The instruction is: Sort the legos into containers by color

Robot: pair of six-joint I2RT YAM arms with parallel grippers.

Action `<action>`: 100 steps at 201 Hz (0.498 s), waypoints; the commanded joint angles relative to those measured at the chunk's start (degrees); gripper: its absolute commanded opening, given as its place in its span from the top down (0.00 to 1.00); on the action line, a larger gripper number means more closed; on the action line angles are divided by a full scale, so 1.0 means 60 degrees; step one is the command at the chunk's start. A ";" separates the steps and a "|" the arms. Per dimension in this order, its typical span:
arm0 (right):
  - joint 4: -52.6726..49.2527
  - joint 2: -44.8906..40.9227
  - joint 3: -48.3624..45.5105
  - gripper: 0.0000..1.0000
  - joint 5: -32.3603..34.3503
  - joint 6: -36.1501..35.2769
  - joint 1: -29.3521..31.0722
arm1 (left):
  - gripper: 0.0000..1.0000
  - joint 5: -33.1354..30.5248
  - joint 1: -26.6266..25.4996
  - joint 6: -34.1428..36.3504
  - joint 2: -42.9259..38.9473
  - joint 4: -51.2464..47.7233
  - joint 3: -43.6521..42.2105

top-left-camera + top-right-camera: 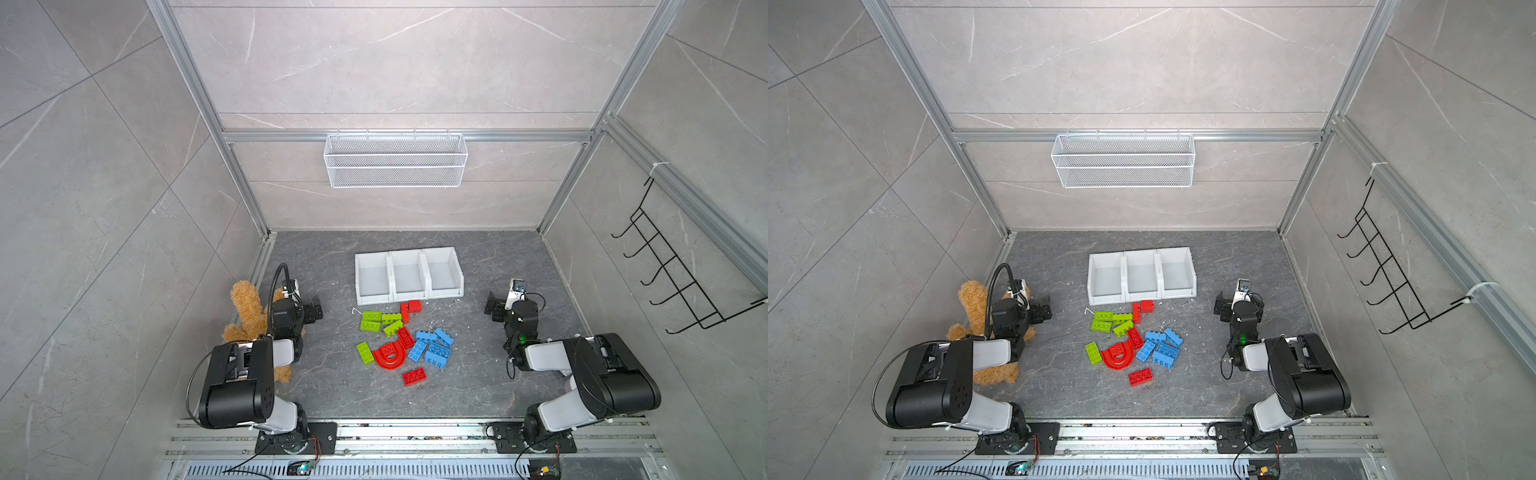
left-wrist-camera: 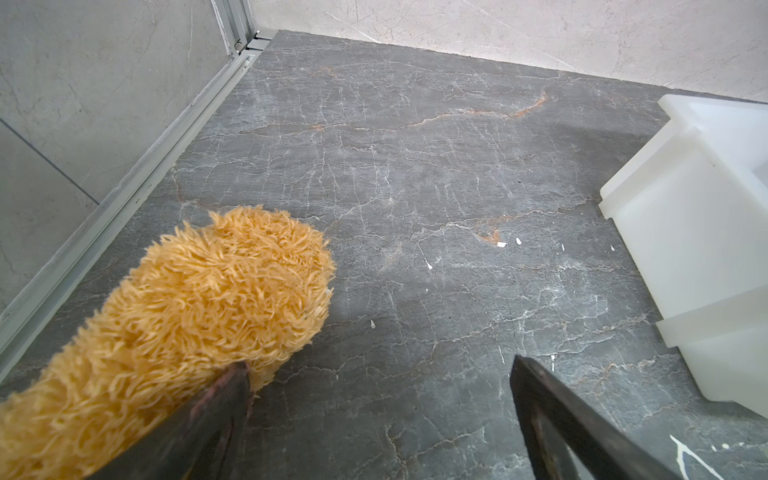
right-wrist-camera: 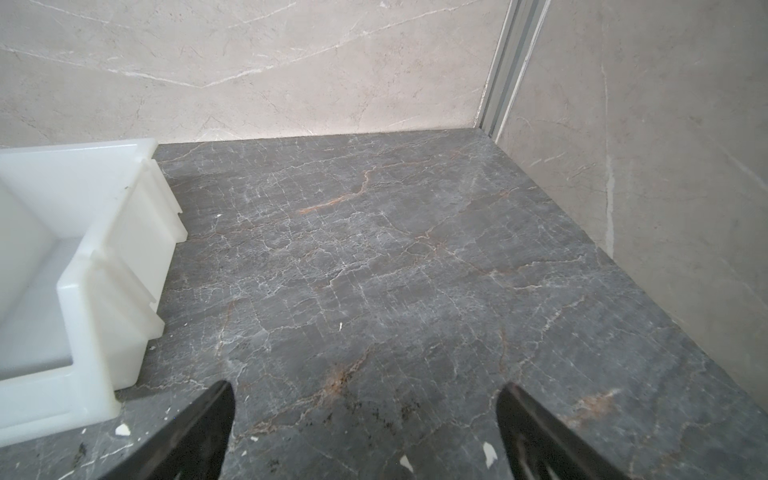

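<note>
My left gripper: jaws spread wide with nothing between them, as the left wrist view confirms. It hangs beside the plush toy; whether a finger touches the fur I cannot tell.
My right gripper: jaws likewise spread and empty, over bare tabletop near the rightmost bin.
Legos: all loose in one cluster, between my two grippers and just in front of the containers. Neither wrist view shows any of them.
Containers: three joined white bins in a row, all empty, their low lips facing the cluster.
Green bricks: on the cluster's left side, nearer my left gripper. The pair closest to it lie with their long axes running across a top view, roughly toward that gripper.
Blue bricks: on the cluster's right side, nearer my right gripper and back toward its base. Their long axes slant in different directions.
Red arch: mid-cluster, between the greens and the blues.
Stage (my judgement): sorting has not begun.
Coming move (my judgement): the left arm swings inward for a green brick, with the jaws turned to close across its short axis.
</note>
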 commanded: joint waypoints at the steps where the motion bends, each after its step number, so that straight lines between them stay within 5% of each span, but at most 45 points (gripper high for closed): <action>1: 0.0104 -0.0066 0.0167 0.03 0.0015 -0.0070 -0.0040 | 0.00 0.0065 -0.0038 0.0296 0.0084 0.0475 0.0052; 17: -0.0684 -0.0657 0.0321 0.08 0.0080 -0.0047 -0.0035 | 0.00 -0.0231 -0.0047 0.0209 0.0022 0.0540 0.0100; 45: -0.2397 -0.2308 0.0633 0.11 0.0546 -0.0111 0.0180 | 0.00 -0.0543 -0.0074 -0.0096 -0.1359 -0.3259 0.1772; 68: -0.7376 -0.3628 0.2897 0.15 -0.0981 0.1048 0.0428 | 0.00 0.0970 -0.0235 -0.1766 -0.2426 -0.3254 0.1983; 100: -1.2978 -0.2576 0.6158 0.27 -0.2319 0.1827 0.1771 | 0.00 0.1825 -0.1703 -0.2761 -0.3124 -0.5196 0.2611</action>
